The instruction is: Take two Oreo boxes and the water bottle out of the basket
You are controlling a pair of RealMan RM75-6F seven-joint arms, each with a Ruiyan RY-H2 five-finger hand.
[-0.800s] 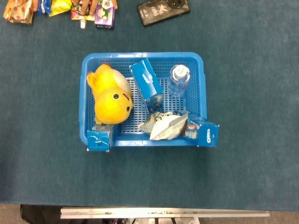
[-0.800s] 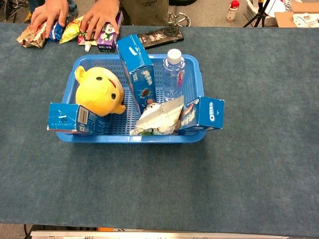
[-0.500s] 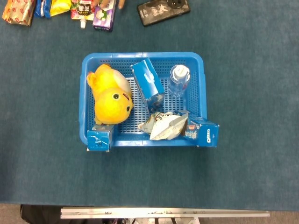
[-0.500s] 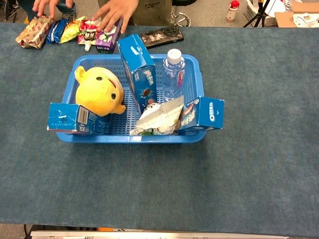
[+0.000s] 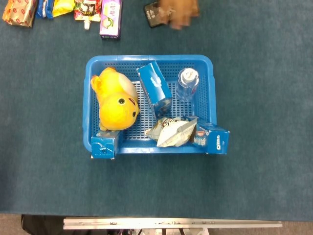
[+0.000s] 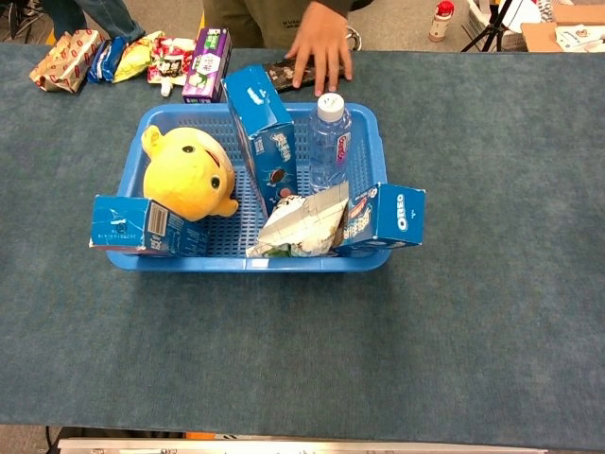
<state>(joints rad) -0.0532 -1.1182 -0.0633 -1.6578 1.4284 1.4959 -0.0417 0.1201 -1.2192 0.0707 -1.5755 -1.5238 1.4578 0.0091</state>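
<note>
A blue basket [image 5: 149, 60] [image 6: 180, 114] sits mid-table. One Oreo box [image 5: 154, 88] [image 6: 263, 137] stands upright in its middle. A second Oreo box [image 5: 213, 139] [image 6: 388, 218] leans at the front right corner, over the rim. A third blue box [image 5: 103, 147] [image 6: 137, 225] lies on the front left corner. The clear water bottle [image 5: 188, 83] [image 6: 328, 142] stands upright at the back right of the basket. Neither of my hands shows in either view.
A yellow plush toy [image 5: 116, 100] [image 6: 188, 173] and a crumpled white bag [image 5: 172, 131] [image 6: 302, 225] also lie in the basket. Snack packs [image 5: 110, 18] [image 6: 206, 63] line the far edge. A person's hand [image 6: 319, 47] rests on a dark item [image 5: 152, 11] behind the basket.
The person's hands left the snack packs at the far left, and one hand moved right onto the dark item behind the basket. The basket's contents have not moved.
</note>
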